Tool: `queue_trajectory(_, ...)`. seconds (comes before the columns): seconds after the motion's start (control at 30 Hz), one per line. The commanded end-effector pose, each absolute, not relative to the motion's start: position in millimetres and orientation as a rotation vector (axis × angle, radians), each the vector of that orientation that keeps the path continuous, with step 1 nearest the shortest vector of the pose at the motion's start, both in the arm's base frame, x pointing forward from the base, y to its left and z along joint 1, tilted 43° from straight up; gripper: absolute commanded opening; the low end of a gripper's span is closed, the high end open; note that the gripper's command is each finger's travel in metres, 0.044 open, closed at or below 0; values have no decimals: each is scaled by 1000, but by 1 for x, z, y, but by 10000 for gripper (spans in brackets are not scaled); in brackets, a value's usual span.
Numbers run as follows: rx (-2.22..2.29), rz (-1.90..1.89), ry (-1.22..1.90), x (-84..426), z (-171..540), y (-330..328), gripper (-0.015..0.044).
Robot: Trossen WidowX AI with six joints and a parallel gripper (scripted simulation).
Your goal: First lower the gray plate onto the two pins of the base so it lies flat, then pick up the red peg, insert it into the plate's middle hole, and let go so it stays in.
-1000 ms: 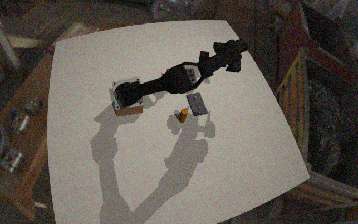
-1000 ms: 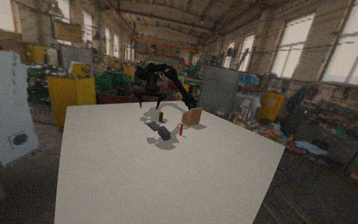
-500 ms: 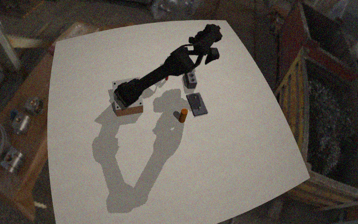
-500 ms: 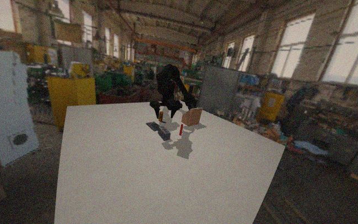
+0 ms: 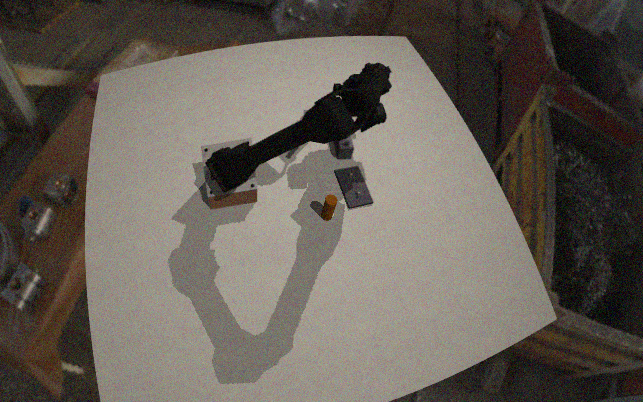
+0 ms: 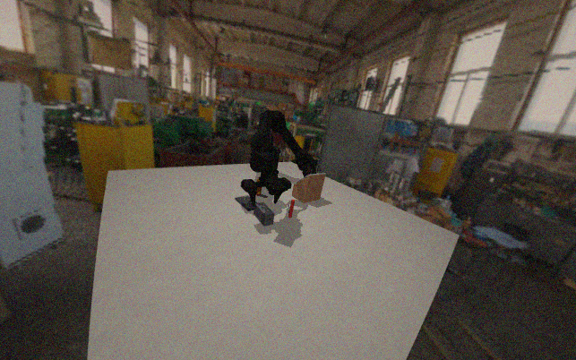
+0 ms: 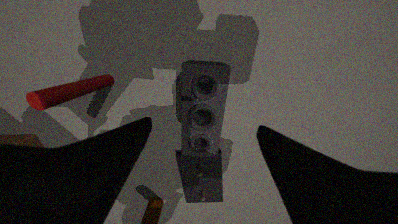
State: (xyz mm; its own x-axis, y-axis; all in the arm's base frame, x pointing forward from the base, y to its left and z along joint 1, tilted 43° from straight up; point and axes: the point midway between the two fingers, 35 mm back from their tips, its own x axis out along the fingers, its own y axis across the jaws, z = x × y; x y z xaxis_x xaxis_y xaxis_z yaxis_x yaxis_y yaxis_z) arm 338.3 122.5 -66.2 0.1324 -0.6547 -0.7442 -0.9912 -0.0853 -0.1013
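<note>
The gray plate (image 5: 344,150) (image 6: 265,217) (image 7: 215,99), a thick block with three holes in a row, lies on the table. The dark flat base (image 5: 362,200) (image 6: 242,200) (image 7: 212,192) lies beyond its end in the wrist view, with two small pins upward. The red peg (image 6: 291,209) (image 7: 71,92) stands upright on the table beside the plate; the arm hides it in the top view. My gripper (image 6: 264,201) (image 7: 204,126) is open and empty, pointing down above the plate, with its fingertips to either side of it in the wrist view.
An orange cylinder (image 5: 329,208) (image 6: 259,191) (image 7: 153,212) stands beside the base. The arm's mount sits on a brown block (image 5: 232,198) (image 6: 310,188) at the left in the top view. The arm's shadows fall across the white table (image 5: 414,280) (image 6: 219,287).
</note>
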Motion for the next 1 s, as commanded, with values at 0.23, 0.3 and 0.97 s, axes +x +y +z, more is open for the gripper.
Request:
queue_trajectory(0.23, -1819, 719, 1586, 340, -80, 110, 440)
queue_trajectory(0.3, -1819, 719, 1586, 341, -82, 108, 440)
queue_trajectory(0.97, -1820, 717, 1587, 344, -105, 86, 440)
